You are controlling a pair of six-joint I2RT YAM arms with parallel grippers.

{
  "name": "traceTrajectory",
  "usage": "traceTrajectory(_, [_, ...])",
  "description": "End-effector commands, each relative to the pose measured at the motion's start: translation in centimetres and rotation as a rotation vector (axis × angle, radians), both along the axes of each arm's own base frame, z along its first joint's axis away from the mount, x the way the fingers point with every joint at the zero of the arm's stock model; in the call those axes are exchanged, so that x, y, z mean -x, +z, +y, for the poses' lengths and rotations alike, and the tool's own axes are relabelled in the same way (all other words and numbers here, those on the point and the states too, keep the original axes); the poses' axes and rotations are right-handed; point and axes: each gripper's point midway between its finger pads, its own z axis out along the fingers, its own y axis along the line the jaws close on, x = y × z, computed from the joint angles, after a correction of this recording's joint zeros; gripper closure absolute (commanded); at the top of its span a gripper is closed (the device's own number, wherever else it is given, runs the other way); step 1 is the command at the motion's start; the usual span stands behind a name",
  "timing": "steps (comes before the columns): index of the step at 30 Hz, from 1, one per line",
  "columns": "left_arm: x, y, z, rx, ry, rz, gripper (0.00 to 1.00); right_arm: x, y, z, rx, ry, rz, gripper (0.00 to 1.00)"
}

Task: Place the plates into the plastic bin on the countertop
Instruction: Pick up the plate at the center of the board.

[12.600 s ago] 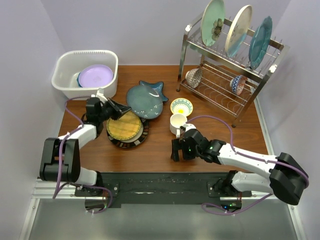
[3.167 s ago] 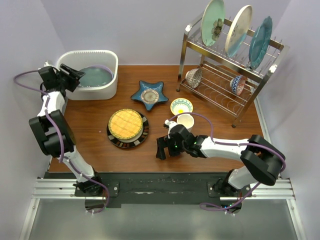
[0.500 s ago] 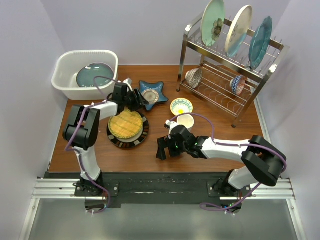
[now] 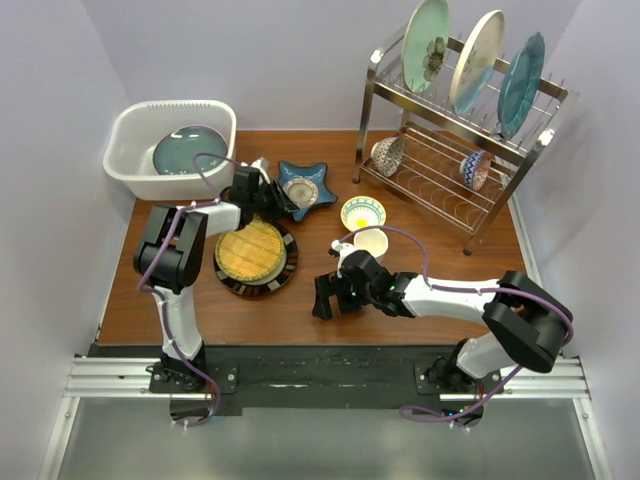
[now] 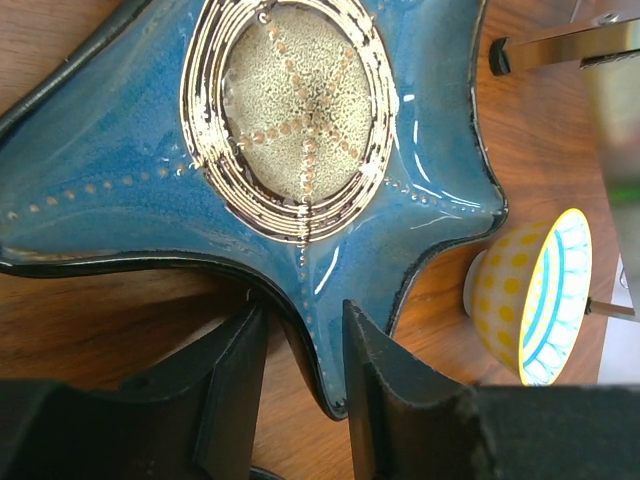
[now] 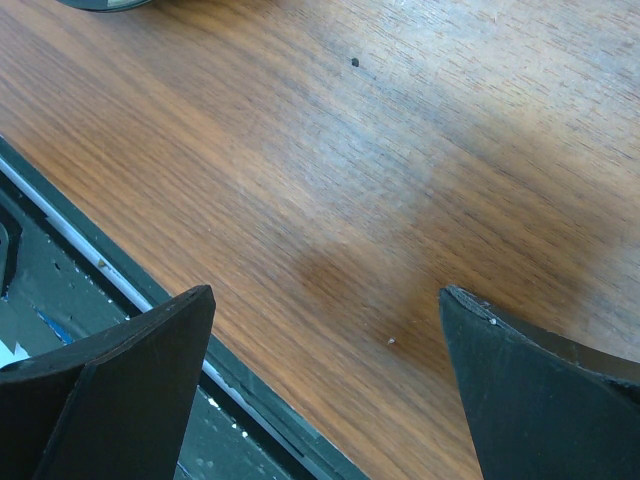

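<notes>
The blue star-shaped plate (image 4: 305,190) lies flat on the countertop (image 4: 430,270). My left gripper (image 4: 275,192) is at its near-left arm. In the left wrist view the plate (image 5: 300,120) fills the frame and one star tip sits between my left gripper's (image 5: 305,360) narrowly open jaws, with a sliver of wood showing at the left finger. The black-rimmed plate with the yellow woven centre (image 4: 252,255) lies in front. The white plastic bin (image 4: 130,120) holds a dark teal plate (image 4: 185,155). My right gripper (image 4: 322,295) is open and empty, low over bare wood (image 6: 350,150).
A steel wire rack (image 4: 450,160) at the back right holds three upright plates (image 4: 475,60) and two small bowls (image 4: 388,155). A yellow-dotted bowl (image 4: 362,212), also in the left wrist view (image 5: 530,300), and a white mug (image 4: 370,243) stand right of the star plate. The table's front rail (image 6: 100,260) is in front of my right gripper.
The left arm has come back from the bin, where the dark teal plate now lies, and has edged onto the star plate's tip. The right arm has moved a little sideways.
</notes>
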Motion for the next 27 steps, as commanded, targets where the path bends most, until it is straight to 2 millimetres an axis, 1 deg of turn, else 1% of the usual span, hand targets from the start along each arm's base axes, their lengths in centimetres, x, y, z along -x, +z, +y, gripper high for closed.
traceTrajectory(1, [-1.3,0.9,-0.9,0.007,-0.014,-0.048,0.61,0.2,-0.3,0.0,0.008,0.010,0.003,0.01])
traceTrajectory(2, [-1.3,0.8,-0.9,0.003,-0.017,-0.048,0.62,0.2,-0.4,-0.1,0.010,0.009,0.003,0.01])
traceTrajectory(5, [-1.3,0.3,-1.0,-0.002,-0.025,-0.037,0.73,0.2,-0.2,0.0,0.007,0.009,0.001,0.01])
traceTrajectory(6, [-1.3,0.1,-1.1,-0.001,-0.028,-0.033,0.83,0.2,-0.2,0.0,0.009,0.008,0.001,0.01])
traceTrajectory(8, [-1.3,0.0,-1.0,-0.002,-0.027,-0.032,0.97,0.2,-0.2,-0.1,0.009,0.008,0.001,0.01])
traceTrajectory(9, [-1.3,0.1,-1.0,-0.005,-0.023,-0.034,1.00,0.2,-0.2,-0.1,0.010,0.006,0.001,0.01])
traceTrajectory(14, [-1.6,0.6,-0.9,-0.006,-0.017,-0.043,1.00,0.3,-0.2,-0.3,0.010,0.003,0.000,0.01])
traceTrajectory(20, [-2.2,2.1,-0.7,-0.014,-0.008,-0.069,1.00,0.2,-0.2,-0.4,0.011,0.002,-0.003,0.01])
traceTrajectory(27, [-3.1,4.5,-0.6,-0.023,-0.002,-0.112,1.00,0.3,-0.1,-0.4,0.010,0.000,-0.004,0.01])
